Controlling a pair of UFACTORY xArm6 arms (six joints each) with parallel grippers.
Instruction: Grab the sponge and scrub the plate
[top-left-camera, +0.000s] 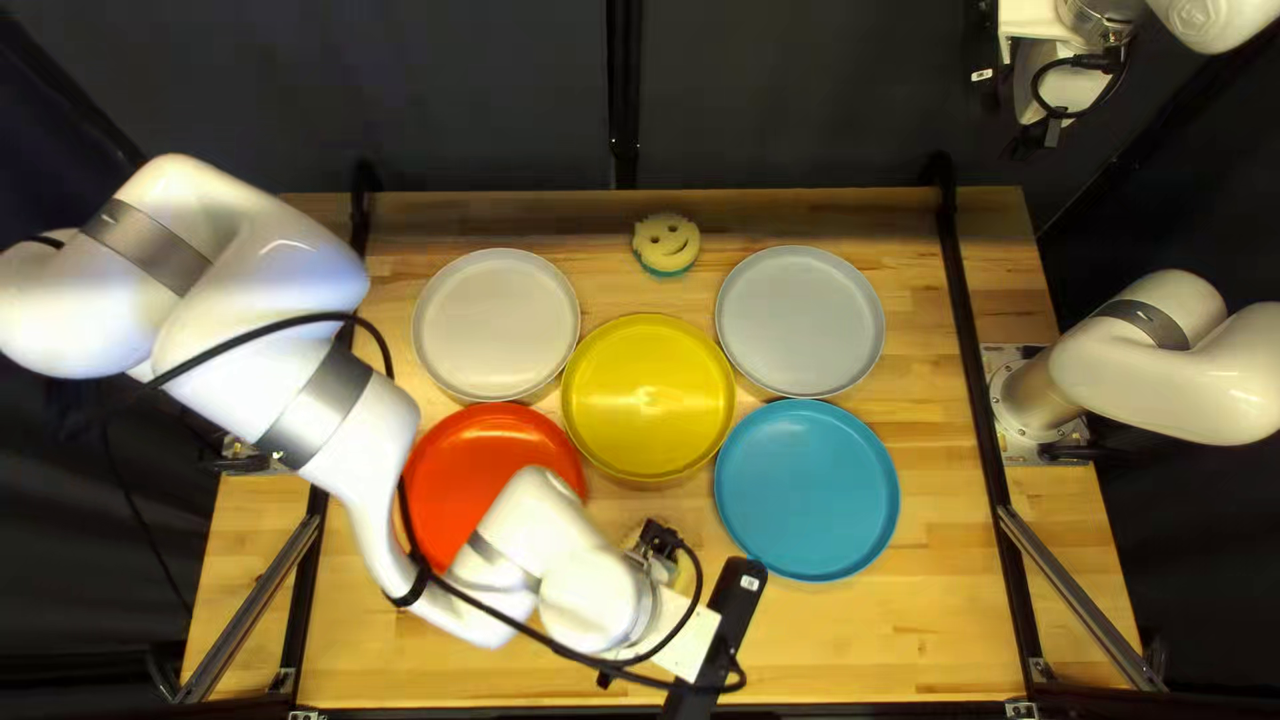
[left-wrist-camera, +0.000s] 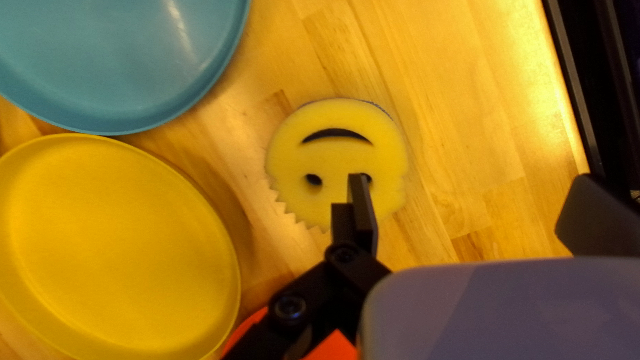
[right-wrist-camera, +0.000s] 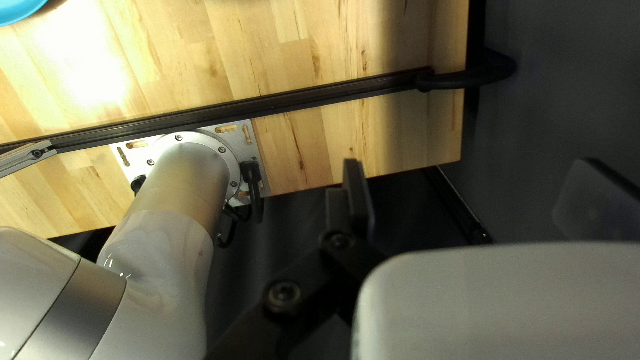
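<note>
Two smiley sponges point(top-left-camera: 666, 240) — five round plates point(top-left-camera: 650, 400)

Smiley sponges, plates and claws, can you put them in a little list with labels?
near smiley sponge: below left claw, not gripped
far smiley sponge: on the table
plates: red plate, yellow plate, blue plate, two pale plates
left claw: open
right claw: open, holding nothing
table: wooden
scrubbing: not happening
</note>
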